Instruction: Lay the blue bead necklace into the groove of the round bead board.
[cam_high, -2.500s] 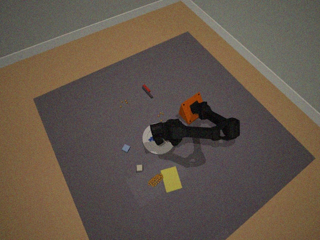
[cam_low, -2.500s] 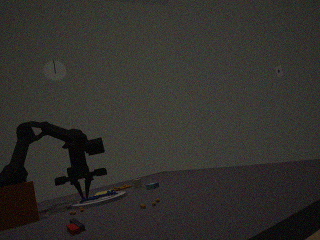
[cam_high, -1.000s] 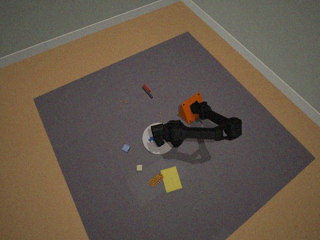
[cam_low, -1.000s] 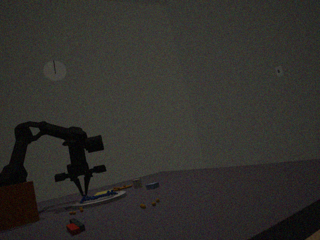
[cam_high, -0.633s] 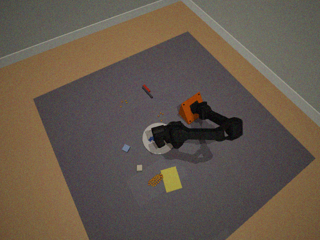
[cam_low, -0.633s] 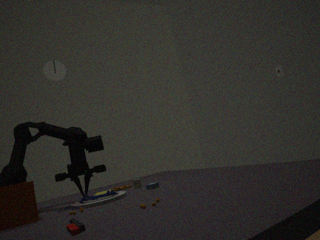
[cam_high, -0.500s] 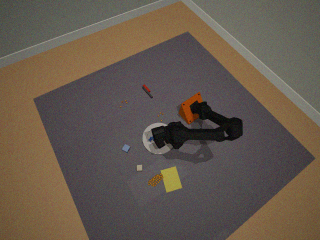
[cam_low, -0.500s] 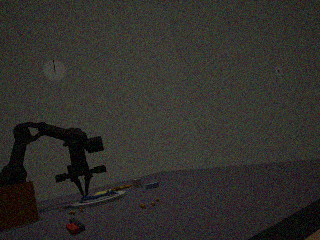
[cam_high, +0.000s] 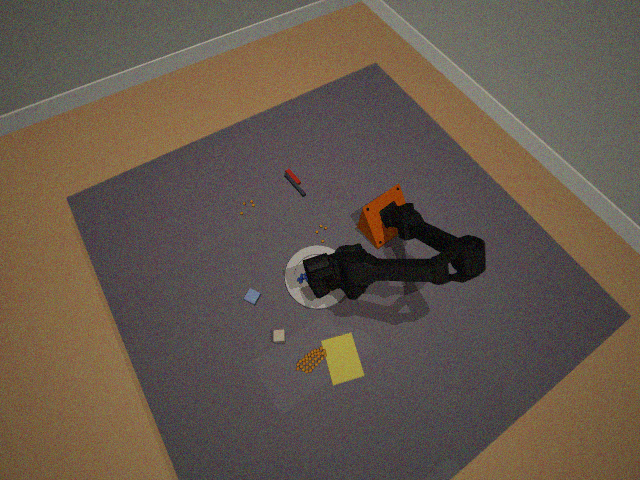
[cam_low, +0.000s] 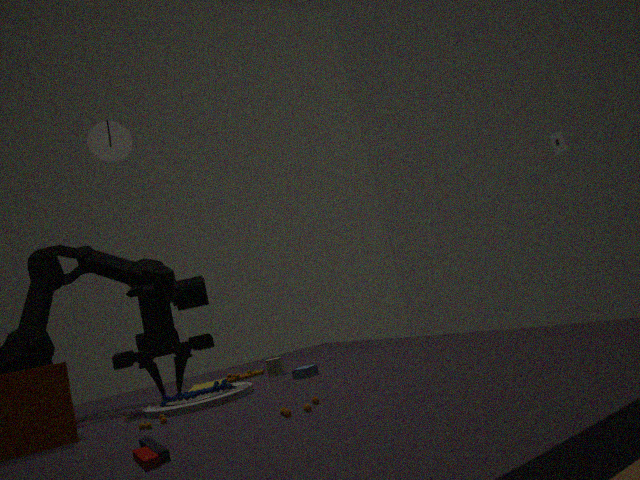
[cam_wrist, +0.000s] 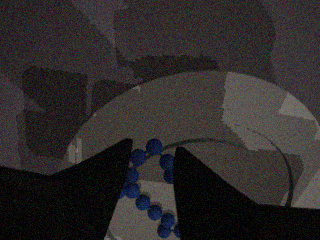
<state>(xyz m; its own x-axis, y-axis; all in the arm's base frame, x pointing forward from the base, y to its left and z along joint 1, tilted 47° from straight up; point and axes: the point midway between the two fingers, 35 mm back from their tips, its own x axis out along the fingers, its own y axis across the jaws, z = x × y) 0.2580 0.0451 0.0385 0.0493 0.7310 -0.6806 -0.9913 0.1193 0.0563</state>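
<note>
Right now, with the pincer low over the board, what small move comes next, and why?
Probably a short straight lift. The pincer has its fingers apart, and the blue bead necklace lies loose between them on the round bead board. Rising straight up should clear the beads without dragging them.
</note>
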